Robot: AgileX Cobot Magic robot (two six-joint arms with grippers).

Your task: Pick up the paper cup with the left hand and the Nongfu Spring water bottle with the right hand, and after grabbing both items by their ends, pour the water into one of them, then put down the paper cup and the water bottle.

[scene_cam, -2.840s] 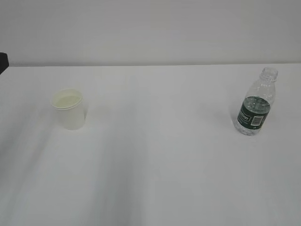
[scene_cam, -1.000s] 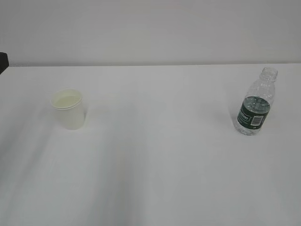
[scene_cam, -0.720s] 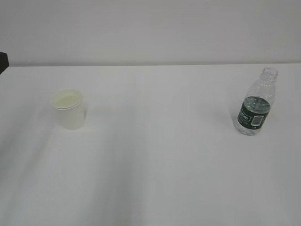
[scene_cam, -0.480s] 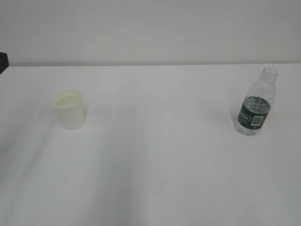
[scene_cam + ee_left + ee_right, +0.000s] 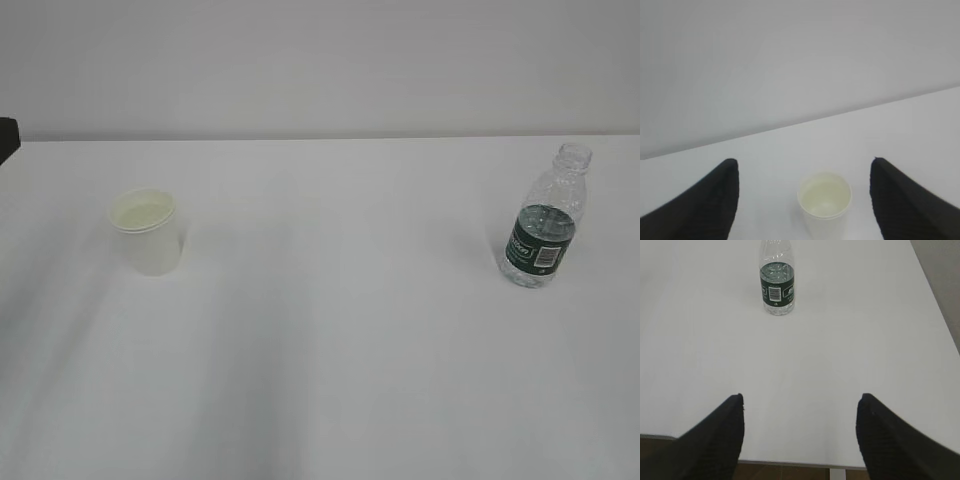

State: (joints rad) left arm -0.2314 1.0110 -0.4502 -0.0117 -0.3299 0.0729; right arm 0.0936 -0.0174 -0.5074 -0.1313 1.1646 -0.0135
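On a white table (image 5: pixel 330 330), the cup (image 5: pixel 147 231) stands far left of the bottle (image 5: pixel 543 229). Both grippers, left (image 5: pixel 802 200) and right (image 5: pixel 800 435), are spread and empty (neither touching anything). Each should approach level, centring its target between the fingers.

paper cup (image 5: pixel 148 232) left on table (image 5: pixel 340 330), water bottle (image 5: pixel 543 222) far right

One paper cup (image 5: pixel 147 230), one water bottle (image 5: pixel 543 226), one table (image 5: pixel 340 340).
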